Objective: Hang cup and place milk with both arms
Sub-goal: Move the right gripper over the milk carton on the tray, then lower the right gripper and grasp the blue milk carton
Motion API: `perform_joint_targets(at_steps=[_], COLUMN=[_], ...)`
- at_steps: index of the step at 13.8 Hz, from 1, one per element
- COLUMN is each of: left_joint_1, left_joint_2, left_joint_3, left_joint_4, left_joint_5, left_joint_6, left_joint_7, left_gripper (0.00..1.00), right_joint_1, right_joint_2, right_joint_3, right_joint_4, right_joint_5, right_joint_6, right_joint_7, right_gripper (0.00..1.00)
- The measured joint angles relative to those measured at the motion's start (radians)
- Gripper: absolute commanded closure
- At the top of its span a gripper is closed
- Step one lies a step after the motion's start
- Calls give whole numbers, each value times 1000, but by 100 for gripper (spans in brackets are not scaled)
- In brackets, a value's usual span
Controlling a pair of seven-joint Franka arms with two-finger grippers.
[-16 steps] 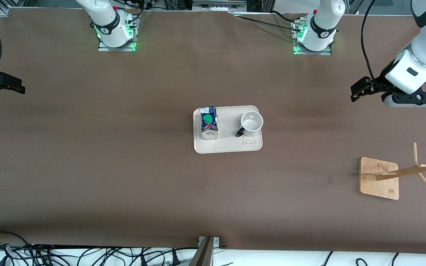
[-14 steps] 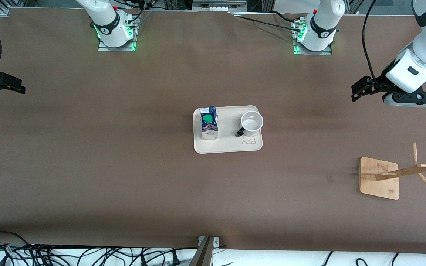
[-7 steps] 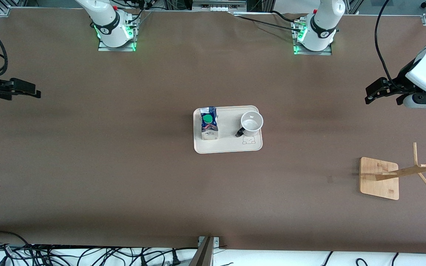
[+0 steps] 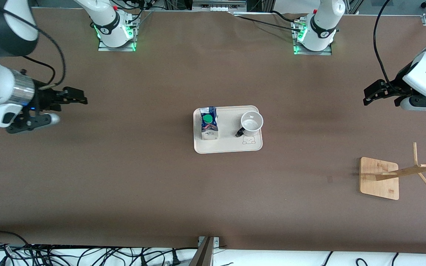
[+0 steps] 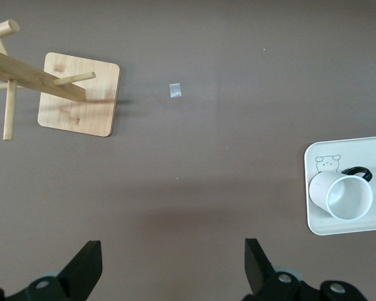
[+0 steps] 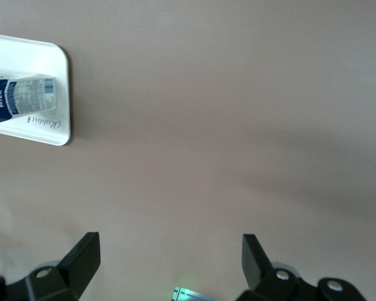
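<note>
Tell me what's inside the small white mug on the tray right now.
The small white mug with the black handle stands upright on the cream tray; its interior looks empty, showing only white bottom. Both wrist views show both grippers open, away from it.

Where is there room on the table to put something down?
Bare brown table lies all around the tray, widest toward the right arm's end. The tray is crowded with the milk and cup. The wooden rack takes a patch toward the left arm's end.
</note>
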Motion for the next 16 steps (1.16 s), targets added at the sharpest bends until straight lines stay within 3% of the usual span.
perform_joint_targets(at_steps=[6,9,16], left_joint_1=[0,0,0], left_joint_2=[1,1,1], left_joint_3=[0,0,0], left_joint_4=[0,0,1], left_joint_5=[0,0,0], left_joint_6=[0,0,0], left_joint_7=[0,0,0], left_gripper=[0,0,0], right_joint_1=[201,253,402], right_joint_2=[23,42,107], right_joint_3=[4,4,5], right_joint_4=[1,1,1], right_joint_5=[21,61,65], right_joint_6=[118,178,298], right_joint_7=[164,272,510], right_gripper=[0,0,0])
